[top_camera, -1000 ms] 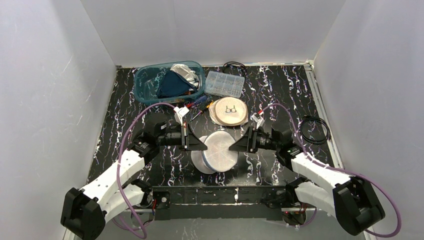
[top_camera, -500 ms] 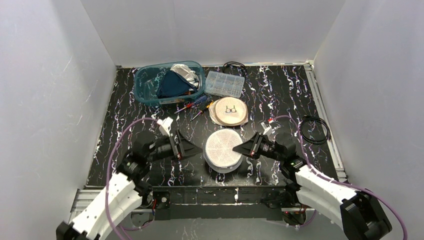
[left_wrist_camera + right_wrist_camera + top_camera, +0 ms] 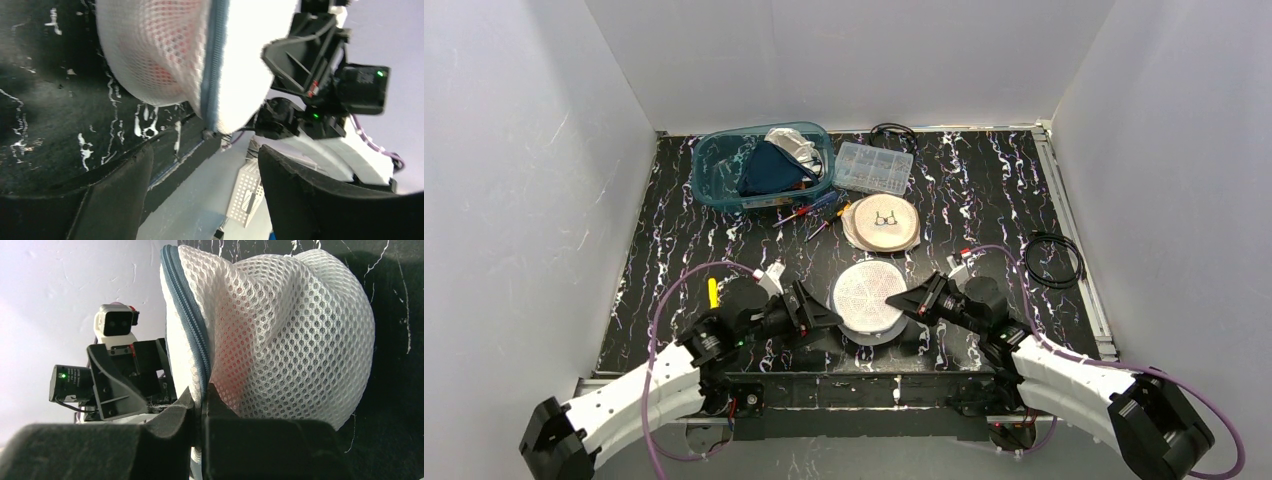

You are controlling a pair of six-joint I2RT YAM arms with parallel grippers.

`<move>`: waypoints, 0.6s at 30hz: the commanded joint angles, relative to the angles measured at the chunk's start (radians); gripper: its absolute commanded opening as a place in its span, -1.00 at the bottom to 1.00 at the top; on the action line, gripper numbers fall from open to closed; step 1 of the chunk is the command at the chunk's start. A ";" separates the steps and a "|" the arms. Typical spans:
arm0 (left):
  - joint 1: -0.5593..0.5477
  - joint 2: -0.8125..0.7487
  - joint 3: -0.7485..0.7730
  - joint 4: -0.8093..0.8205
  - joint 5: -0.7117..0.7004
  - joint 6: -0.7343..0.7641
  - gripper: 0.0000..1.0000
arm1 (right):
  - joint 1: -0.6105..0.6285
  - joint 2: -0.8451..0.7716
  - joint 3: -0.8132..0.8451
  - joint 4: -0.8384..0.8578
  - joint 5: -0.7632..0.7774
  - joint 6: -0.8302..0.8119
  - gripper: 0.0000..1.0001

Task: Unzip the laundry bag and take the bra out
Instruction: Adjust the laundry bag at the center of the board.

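Laundry bag [image 3: 869, 297], a round white mesh pouch, sits by the middle of the table's [image 3: 984, 190] near edge, between my two claws. My right claw [image 3: 896, 303] is clenched on the bag's rim at the grey-blue zipper [image 3: 186, 325]. In the right wrist view its two pads [image 3: 150, 440] press together with the seam pinched between them. My left claw [image 3: 831, 320] is released, its fingers [image 3: 115, 200] spread wide just beside the bag's left side, with none of the bag between them. The zipper looks closed along the stretch I can see, and something reddish shows through the mesh. Toward the far left corner stands a teal bin [image 3: 714, 175] holding clothes, with a clear parts box [image 3: 874, 166] just beside it and a second round pouch [image 3: 881, 223] nearer the middle.
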 commanded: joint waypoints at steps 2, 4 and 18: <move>-0.031 0.121 0.090 0.059 -0.109 -0.018 0.38 | 0.012 -0.007 0.006 0.025 0.048 0.012 -0.95; -0.034 0.180 0.111 0.060 -0.101 -0.011 0.24 | 0.012 -0.006 0.006 0.026 0.044 0.009 -0.95; -0.050 0.363 0.141 0.163 -0.095 0.032 -0.26 | 0.013 -0.046 0.020 -0.005 0.011 -0.020 -0.93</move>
